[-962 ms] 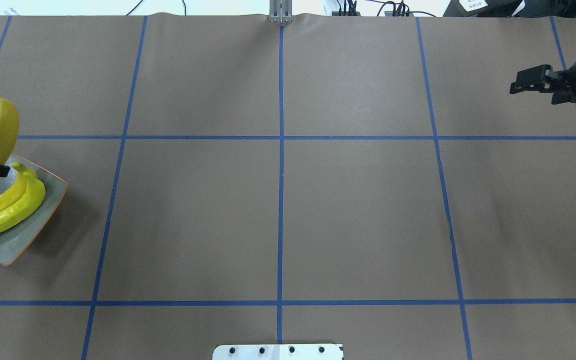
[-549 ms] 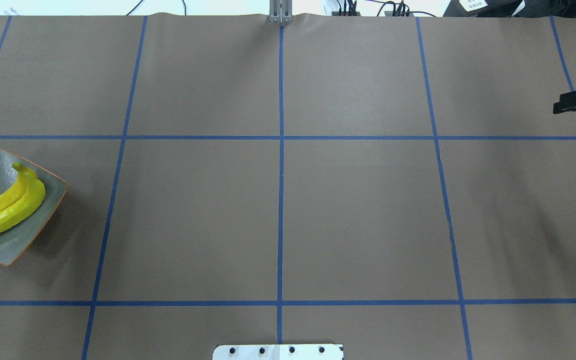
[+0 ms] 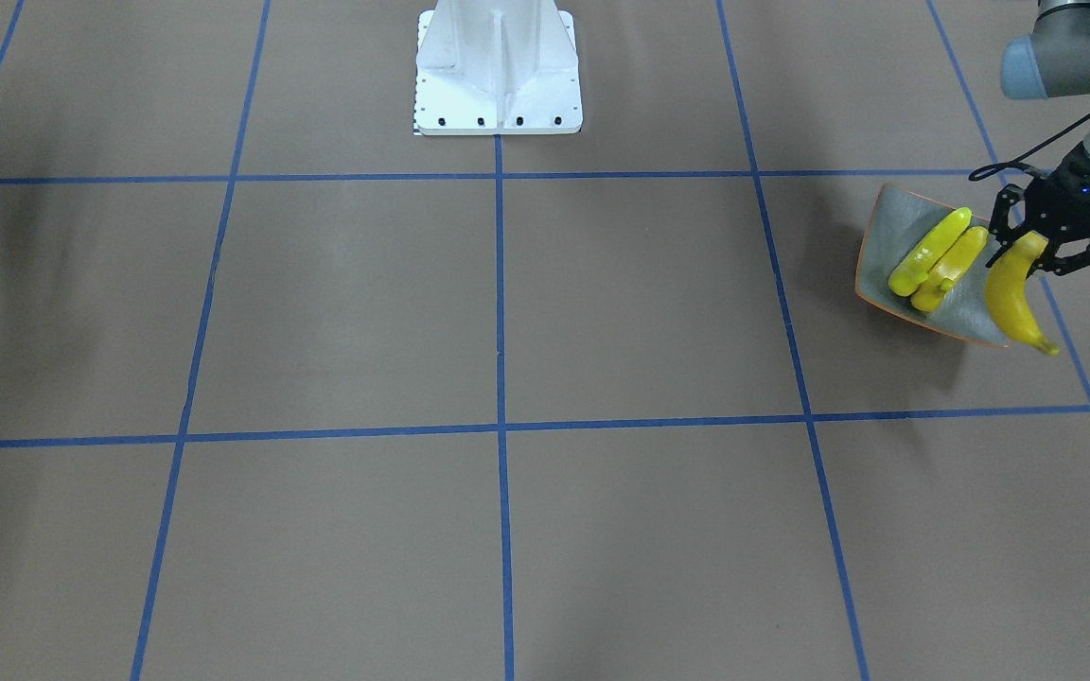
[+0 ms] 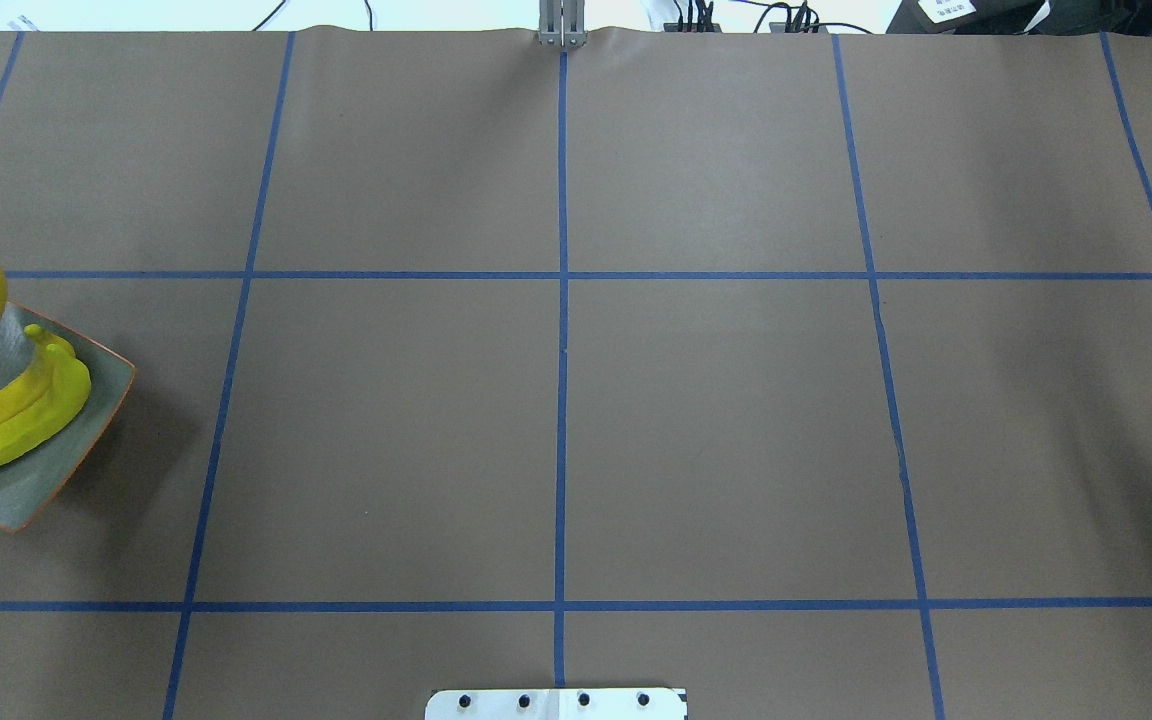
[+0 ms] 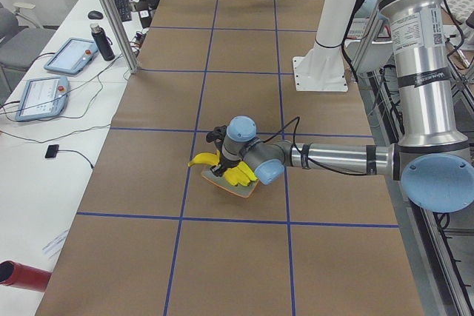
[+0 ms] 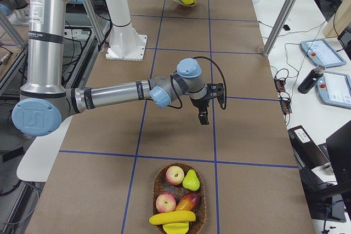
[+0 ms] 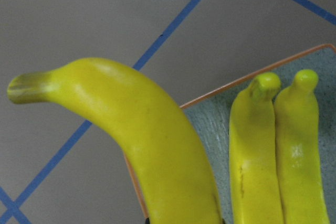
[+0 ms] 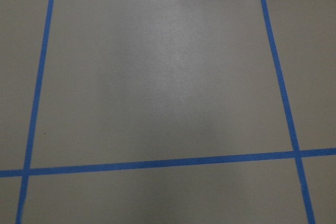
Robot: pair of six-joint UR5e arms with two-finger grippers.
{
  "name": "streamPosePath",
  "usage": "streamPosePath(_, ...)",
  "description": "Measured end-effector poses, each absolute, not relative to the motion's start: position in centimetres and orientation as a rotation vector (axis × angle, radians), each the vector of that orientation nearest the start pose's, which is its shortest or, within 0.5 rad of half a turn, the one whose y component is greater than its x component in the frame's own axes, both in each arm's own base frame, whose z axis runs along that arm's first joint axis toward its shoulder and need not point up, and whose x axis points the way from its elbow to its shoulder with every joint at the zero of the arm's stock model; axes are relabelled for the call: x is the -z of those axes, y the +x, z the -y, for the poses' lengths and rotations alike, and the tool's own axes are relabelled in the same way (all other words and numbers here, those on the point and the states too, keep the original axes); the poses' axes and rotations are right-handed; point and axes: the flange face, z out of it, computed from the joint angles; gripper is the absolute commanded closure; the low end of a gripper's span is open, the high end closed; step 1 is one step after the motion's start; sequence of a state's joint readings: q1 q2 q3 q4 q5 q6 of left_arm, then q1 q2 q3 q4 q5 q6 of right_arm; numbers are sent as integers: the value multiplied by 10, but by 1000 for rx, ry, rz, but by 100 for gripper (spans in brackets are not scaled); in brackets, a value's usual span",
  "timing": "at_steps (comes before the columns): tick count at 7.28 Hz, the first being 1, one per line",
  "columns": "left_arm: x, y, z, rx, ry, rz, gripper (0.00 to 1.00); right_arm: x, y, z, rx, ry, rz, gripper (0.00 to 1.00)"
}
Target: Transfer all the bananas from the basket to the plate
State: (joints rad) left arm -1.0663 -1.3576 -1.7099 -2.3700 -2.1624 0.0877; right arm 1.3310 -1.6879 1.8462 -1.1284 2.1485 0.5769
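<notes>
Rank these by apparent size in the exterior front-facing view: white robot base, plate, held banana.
1. white robot base, though cut off at the top edge
2. plate, partly covered by bananas
3. held banana

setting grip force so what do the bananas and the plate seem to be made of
Bananas: probably moulded plastic, glossy; uniform bright yellow, smooth, with shiny highlights. Plate: looks like glazed ceramic, perhaps melamine; speckled grey, shiny surface, thin orange rim.
</notes>
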Motion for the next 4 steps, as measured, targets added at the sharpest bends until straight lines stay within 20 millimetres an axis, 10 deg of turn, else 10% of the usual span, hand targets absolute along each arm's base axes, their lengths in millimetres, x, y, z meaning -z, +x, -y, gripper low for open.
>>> streamPosePath(4, -595, 147, 414, -788, 614, -744, 0, -549, -12, 471, -143, 308, 752, 0)
